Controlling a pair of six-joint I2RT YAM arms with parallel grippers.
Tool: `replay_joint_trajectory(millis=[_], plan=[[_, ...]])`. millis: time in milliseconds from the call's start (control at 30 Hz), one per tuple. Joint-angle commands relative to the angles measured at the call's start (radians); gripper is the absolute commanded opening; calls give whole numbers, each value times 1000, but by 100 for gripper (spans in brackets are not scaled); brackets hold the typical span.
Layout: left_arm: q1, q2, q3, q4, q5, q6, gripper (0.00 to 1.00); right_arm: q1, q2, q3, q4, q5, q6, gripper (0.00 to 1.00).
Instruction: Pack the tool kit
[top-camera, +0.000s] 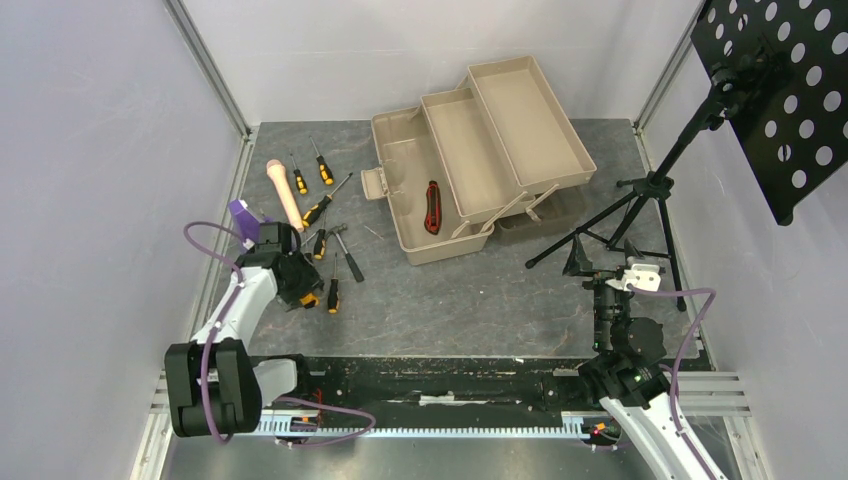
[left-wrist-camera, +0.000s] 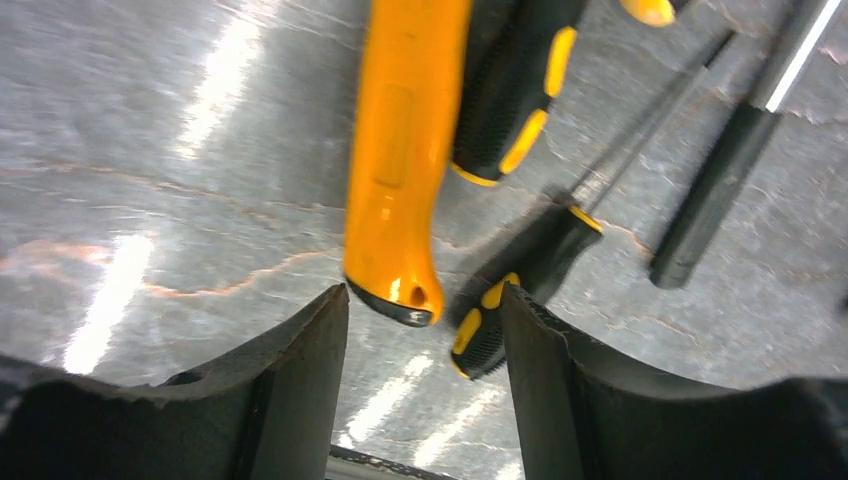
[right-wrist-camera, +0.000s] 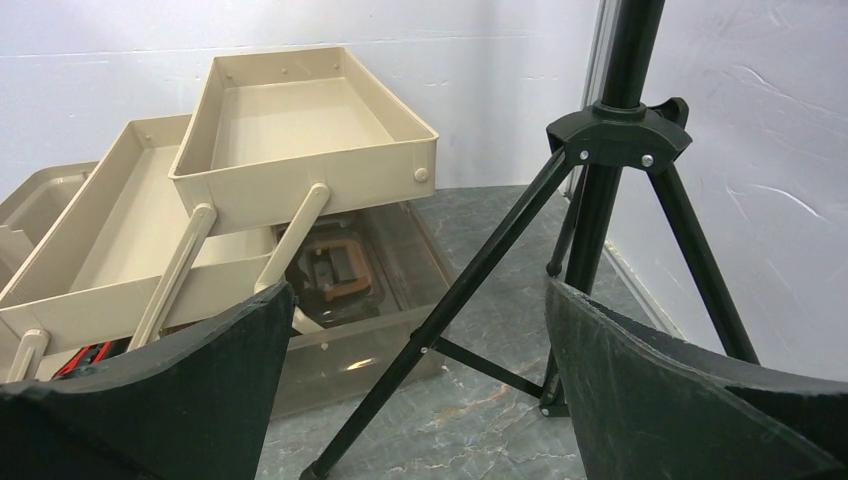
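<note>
Orange-handled tool (left-wrist-camera: 400, 150) is the pick. Its butt sits just ahead of the left hand (left-wrist-camera: 425, 400), left of the toolbox (top-camera: 445, 248). Fingers (left-wrist-camera: 300, 390) are apart, nothing between them yet. (Kim)

Hand should go lower and further along the handle before it clenches. Black-and-yellow screwdriver (left-wrist-camera: 520, 290) lies just beside that butt, close to the other finger, so it's likely to get pinched or dragged along. Centre on the orange one alone. (Ravi)

Agreed. Handle looks glossy and rounded, so a grip on the very tip could squirt out. Mid-handle is safer. What's in the toolbox? (Kim)

Red-black utility knife (top-camera: 432, 207) is in the bottom compartment. Fold-out trays (top-camera: 525, 125) are swung out on the toolbox's right side and look bare. Other screwdrivers and the hammer (top-camera: 350, 258) are on the counter (top-camera: 450, 310), left of the toolbox. (Ravi)

Right hand? (Kim)

Right hand (right-wrist-camera: 415, 400) is released, spread wide, holding nothing, parked right of the toolbox by the tripod (right-wrist-camera: 600, 140). (Ravi)
</note>
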Motion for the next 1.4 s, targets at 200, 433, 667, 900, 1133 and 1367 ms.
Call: replay_joint_trajectory(millis=[200,433,667,900,1133,1367], plan=[[4,44,118,-6,-242,-12,60,11,-118,-6,32,21,-13,98],[7,142,32,109,-138,-98,56,13,-122,-5,31,19,-11,98],[6,177,-16,152,-108,-131,53,14,-124,-7,30,22,-13,98],[-24,160,-28,140,-87,-132,41,14,-122,-6,33,21,-13,98],[-55,21,-18,48,-64,-128,21,16,-117,-8,33,21,-13,98],[-59,-151,42,-26,-21,-146,2,17,-116,-9,34,19,-13,98]])
